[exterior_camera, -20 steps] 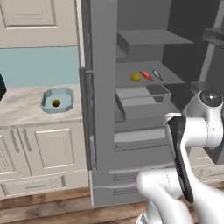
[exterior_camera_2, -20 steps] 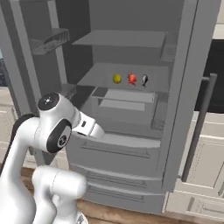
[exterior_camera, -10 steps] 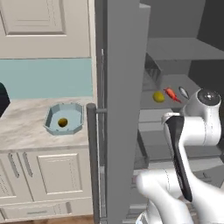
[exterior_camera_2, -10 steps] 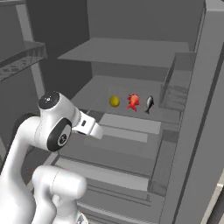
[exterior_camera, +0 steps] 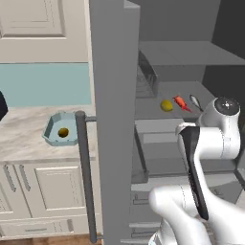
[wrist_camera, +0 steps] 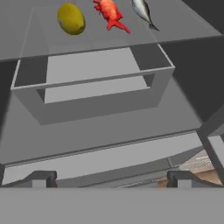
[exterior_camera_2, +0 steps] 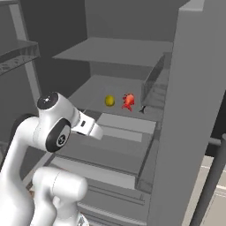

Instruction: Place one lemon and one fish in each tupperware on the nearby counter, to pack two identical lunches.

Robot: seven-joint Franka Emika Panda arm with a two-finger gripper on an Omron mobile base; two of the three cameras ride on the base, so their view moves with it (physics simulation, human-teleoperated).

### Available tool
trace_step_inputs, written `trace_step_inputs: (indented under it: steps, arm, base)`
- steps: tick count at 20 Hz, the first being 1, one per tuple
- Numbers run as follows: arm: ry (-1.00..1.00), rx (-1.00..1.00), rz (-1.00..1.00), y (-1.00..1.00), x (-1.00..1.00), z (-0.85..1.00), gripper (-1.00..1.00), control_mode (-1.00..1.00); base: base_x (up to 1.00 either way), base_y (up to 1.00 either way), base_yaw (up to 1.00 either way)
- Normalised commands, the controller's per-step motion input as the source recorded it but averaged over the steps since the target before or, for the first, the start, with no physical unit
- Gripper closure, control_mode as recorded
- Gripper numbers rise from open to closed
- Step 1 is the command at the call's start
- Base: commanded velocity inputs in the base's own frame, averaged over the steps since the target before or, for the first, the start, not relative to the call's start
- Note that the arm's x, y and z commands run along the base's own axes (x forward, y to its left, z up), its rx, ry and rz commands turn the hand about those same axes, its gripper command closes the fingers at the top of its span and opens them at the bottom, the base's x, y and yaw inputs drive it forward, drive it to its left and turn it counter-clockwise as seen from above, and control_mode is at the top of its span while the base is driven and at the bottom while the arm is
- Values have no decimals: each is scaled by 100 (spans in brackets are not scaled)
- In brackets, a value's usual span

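Observation:
A yellow lemon (wrist_camera: 71,19) lies on a grey fridge shelf, with a red-orange fish (wrist_camera: 110,13) just to its right and a slim silver fish (wrist_camera: 142,11) beyond that. The same lemon (exterior_camera: 166,105) and red-orange fish (exterior_camera: 180,102) sit mid-shelf in the left base view. My gripper (wrist_camera: 111,179) is open and empty, low in front of the fridge drawer and well short of the shelf. The pale blue tupperware (exterior_camera: 49,128) rests on the beige counter (exterior_camera: 21,141), with a second lemon (exterior_camera: 62,132) inside it.
The open grey fridge door (exterior_camera: 112,95) with its long bar handle (exterior_camera: 83,172) stands between the counter and the fridge interior. A grey open-topped drawer (wrist_camera: 92,83) juts out below the shelf. Cream cabinet doors (exterior_camera: 48,186) sit under the counter.
The whole picture has shifted and grown: the base has driven closer to the fridge. The shelf items look larger. My gripper stays open.

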Motion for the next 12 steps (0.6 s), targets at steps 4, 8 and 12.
trace_step_inputs:
  steps: [4,8,12]
  arm:
    - [0,0,0,0,0,0,-100,100]
    - [0,1,0,-5,19,13,-100,-100]
    - [-5,2,2,-23,25,96,-100,-100]
  base:
    - [-10,-29,0]
    - [23,-16,0]
    - [0,0,0]
